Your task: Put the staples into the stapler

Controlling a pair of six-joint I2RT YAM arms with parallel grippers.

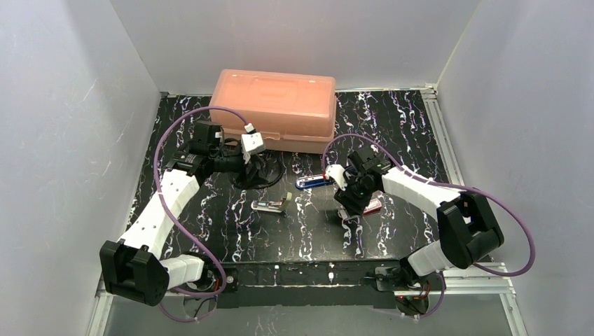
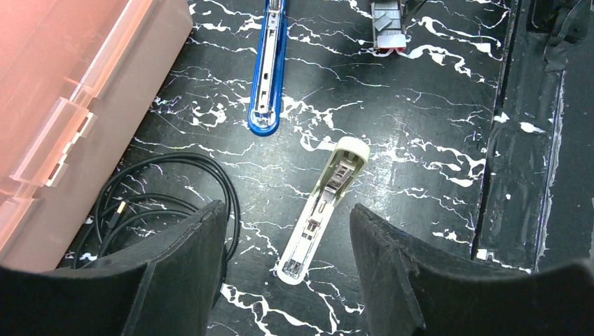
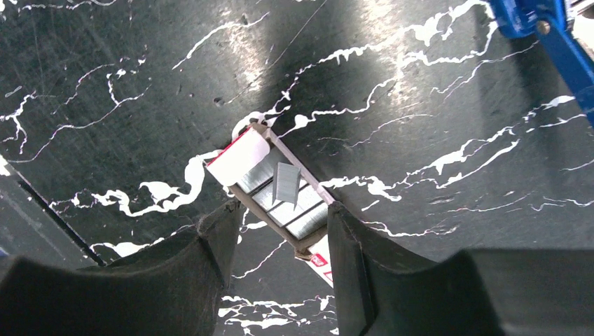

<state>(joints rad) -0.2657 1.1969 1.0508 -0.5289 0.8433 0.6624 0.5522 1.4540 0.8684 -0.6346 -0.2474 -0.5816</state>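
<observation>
Staples box (image 3: pixel 280 192), tray exposed, lies on my worktop (image 3: pixel 420 105), its near end between the half-spread right fingers (image 3: pixel 203 273), grip I cannot confirm; left fingers (image 2: pixel 175 266) wide apart, empty, above the white stapler (image 2: pixel 319 210).

Light was bright and even from overhead, with soft shadows. The glossy table (image 3: pixel 382 28) threw white glare patches and the staples (image 3: pixel 270 171) glinted, all pretty sharp.
</observation>
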